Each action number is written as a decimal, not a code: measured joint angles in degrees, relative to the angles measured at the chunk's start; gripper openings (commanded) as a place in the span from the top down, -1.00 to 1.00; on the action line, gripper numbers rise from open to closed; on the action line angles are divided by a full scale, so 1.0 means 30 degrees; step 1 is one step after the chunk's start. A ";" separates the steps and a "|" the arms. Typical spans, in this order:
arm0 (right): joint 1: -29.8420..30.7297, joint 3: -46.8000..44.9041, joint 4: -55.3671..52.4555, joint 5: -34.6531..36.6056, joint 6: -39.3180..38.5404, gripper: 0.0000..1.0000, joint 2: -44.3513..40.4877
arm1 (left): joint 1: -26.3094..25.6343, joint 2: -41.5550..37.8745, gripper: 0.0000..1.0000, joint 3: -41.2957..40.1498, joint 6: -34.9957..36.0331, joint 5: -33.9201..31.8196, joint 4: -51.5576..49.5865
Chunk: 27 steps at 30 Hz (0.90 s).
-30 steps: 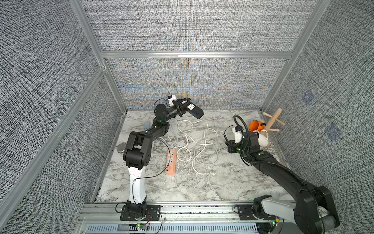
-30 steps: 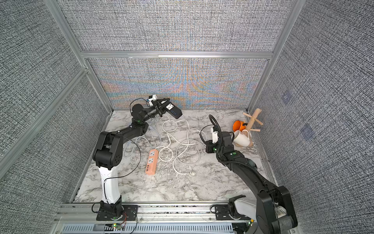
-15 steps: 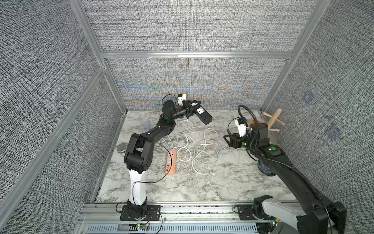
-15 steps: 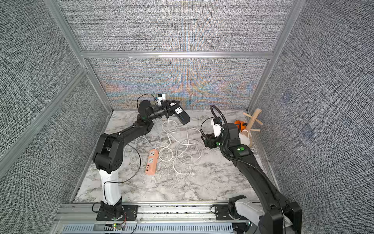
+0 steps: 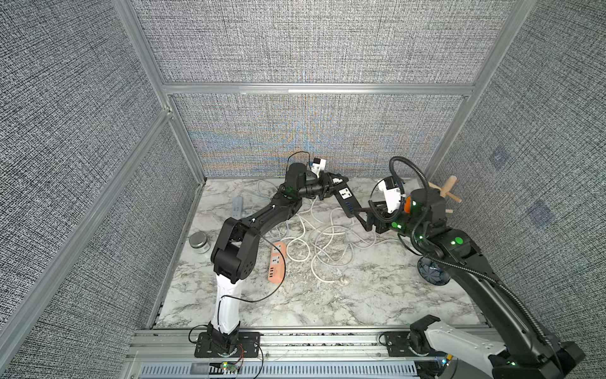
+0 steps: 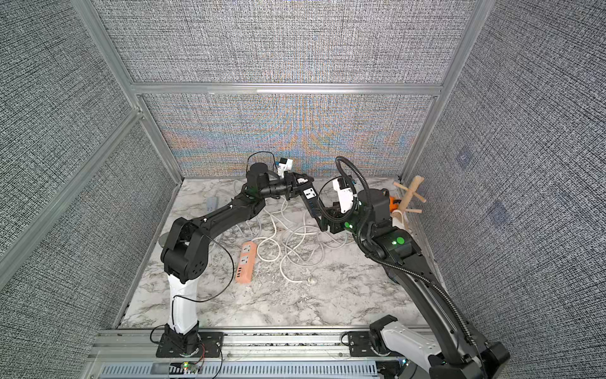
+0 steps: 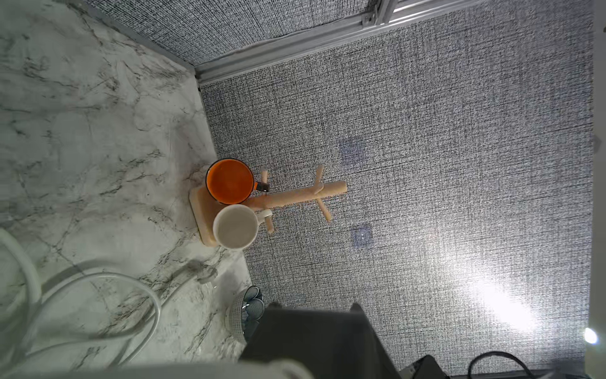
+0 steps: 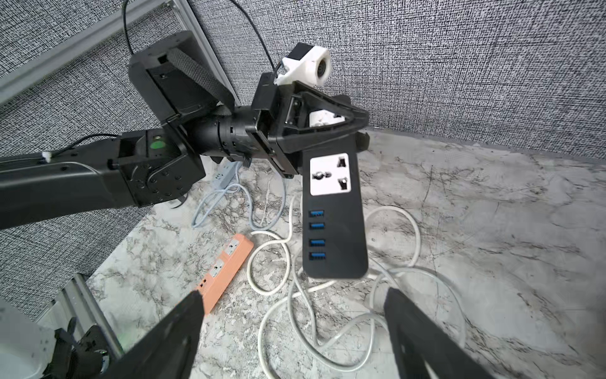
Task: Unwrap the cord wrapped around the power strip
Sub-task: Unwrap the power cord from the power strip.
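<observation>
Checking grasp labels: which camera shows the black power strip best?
Right wrist: the black power strip fills mid-frame, socket and USB ports facing the camera, one end in the left gripper. Both top views show the strip small and slanted. Left wrist shows only a dark blur, possibly it.

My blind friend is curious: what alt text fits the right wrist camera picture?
The left gripper holds a black power strip by its socket end above a marble table. The right gripper stands open near its free end; an orange power strip and loose white cord lie on the table.
</observation>
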 measured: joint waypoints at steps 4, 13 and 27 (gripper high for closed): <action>0.0481 0.0503 -0.0015 0.0896 0.0168 -0.75 0.1064 | -0.0335 -0.0262 1.00 0.0423 0.1158 0.0022 -0.1421; 0.0729 0.1137 -0.0153 0.2200 0.0153 -0.45 0.3366 | -0.0568 -0.1246 1.00 0.0750 0.2514 0.0248 -0.2718; 0.0678 0.0918 0.0058 0.1690 -0.0525 0.50 0.4357 | -0.0860 -0.1333 1.00 0.1188 0.2521 0.0044 -0.3490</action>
